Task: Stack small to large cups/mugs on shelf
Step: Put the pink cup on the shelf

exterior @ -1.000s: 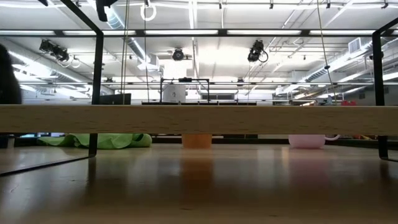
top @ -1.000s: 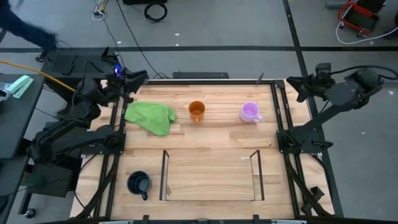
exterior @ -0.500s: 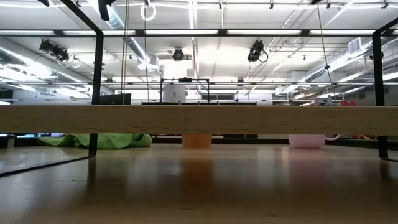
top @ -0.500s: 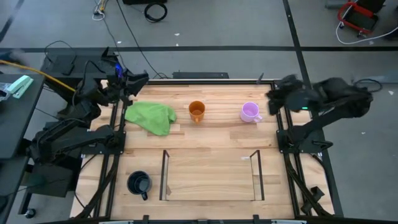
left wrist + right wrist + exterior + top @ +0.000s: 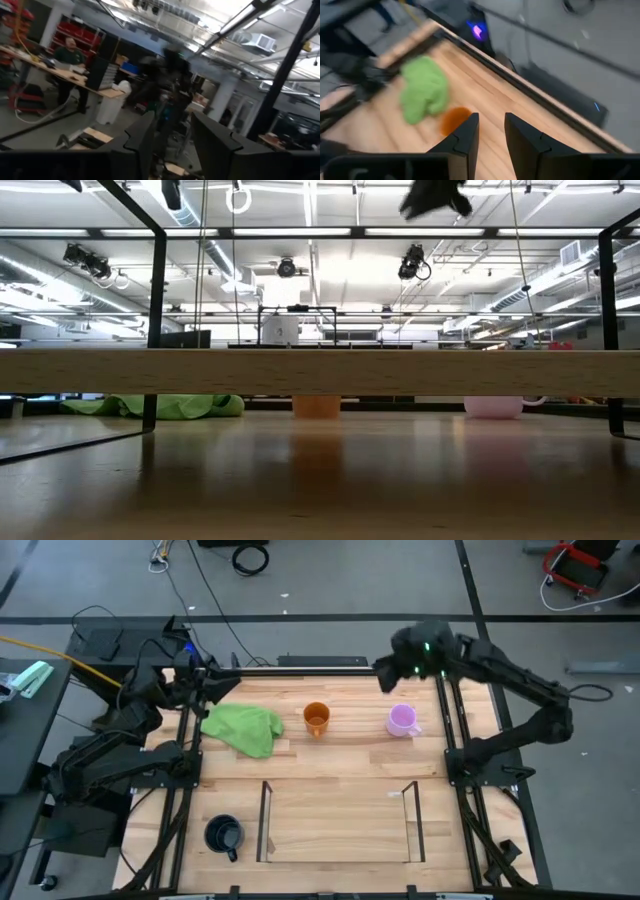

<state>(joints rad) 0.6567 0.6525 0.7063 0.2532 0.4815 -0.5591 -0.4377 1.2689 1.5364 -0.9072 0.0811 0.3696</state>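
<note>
The orange mug (image 5: 316,719) and the lilac mug (image 5: 402,720) stand upright on their bases toward the table's far side. The navy mug (image 5: 223,835) stands at the near left, outside the shelf (image 5: 340,825), a wooden board on two open black metal side frames. My right gripper (image 5: 385,671) hangs high over the far edge, up and to the far left of the lilac mug, open and empty; its wrist view (image 5: 492,132) shows the orange mug (image 5: 455,119). My left gripper (image 5: 218,675) waits open at the far left corner.
A green cloth (image 5: 243,728) lies crumpled left of the orange mug. Black frame rails (image 5: 450,730) run along both table sides. In the low view a wooden bar (image 5: 320,372) hides most of both far mugs. A person sits at a desk (image 5: 67,55) in the room beyond.
My right gripper has swung from outside the table's right edge toward the left, and now stands high over the far edge near the lilac mug. The mugs and the cloth have stayed put.
</note>
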